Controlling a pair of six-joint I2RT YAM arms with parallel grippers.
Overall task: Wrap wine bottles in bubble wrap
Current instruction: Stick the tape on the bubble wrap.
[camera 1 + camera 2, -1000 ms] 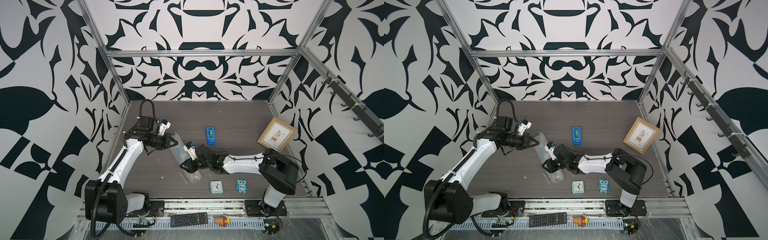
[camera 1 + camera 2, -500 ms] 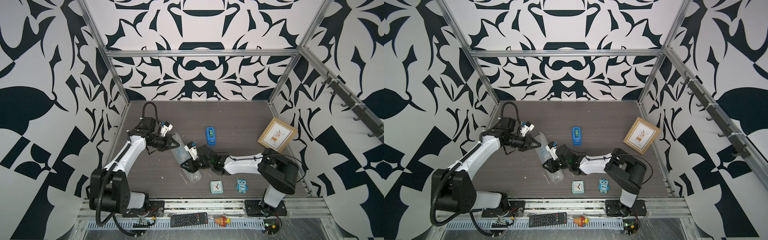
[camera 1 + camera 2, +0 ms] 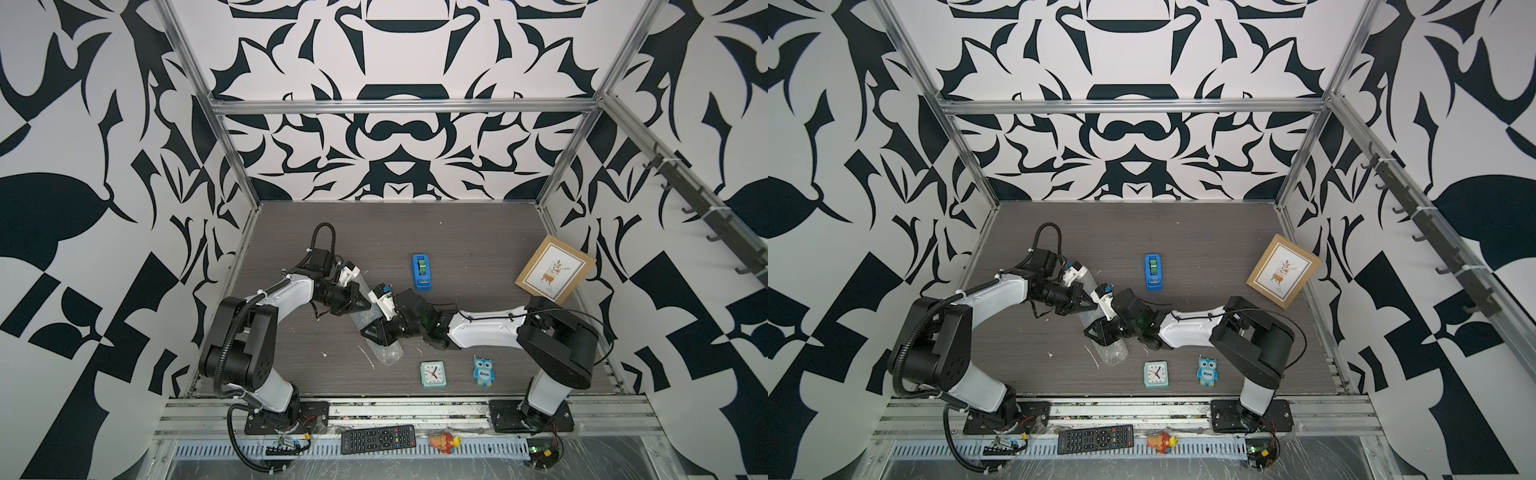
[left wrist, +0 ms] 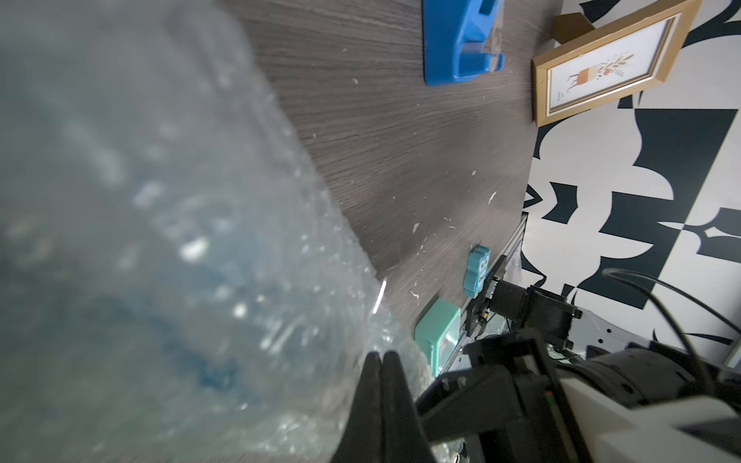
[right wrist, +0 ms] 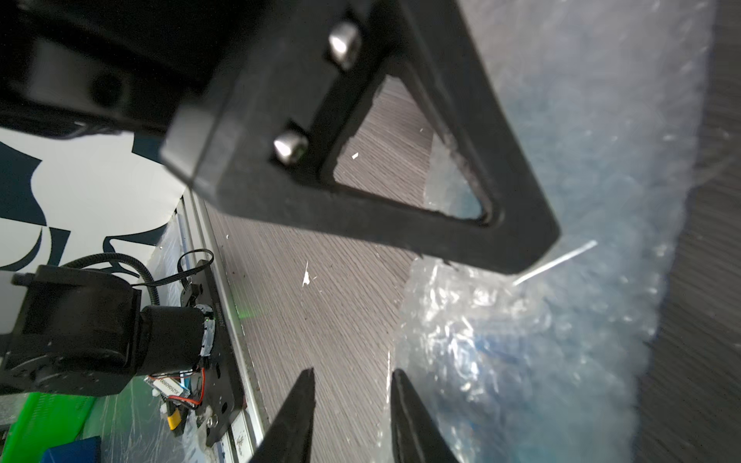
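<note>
Moved since a second ago: the left arm has swung inward, bringing the left gripper to the far end of the bundle and just beside the right arm. The right arm has barely shifted.
Left gripper: the jaws are closed tight, with the tip against the film. I cannot tell whether a fold is pinched between them.
Right gripper: the jaws stand partly apart, with only bare table visible in the gap, so it holds nothing.
Wine bottle: it lies on its side inside the wrap. It shows only as a blue blur through the bubbles in the wrist views, and neither top view picks it out.
Bubble wrap: it is rolled round the bottle into a loose tube on the table, between the two arms.
Long axis: it runs from the left claw's tip at the far end toward the clock at the near end, slightly slanted.
Key relation: the right claw reaches across the tube about mid-length. The film lies just beside one finger, outside the gap.
Nearer arm: both are at the bundle, the left at its far end and the right at its middle.
Likely next: the right claw probably has to draw back sideways over the tube before it can catch or press any film.
</note>
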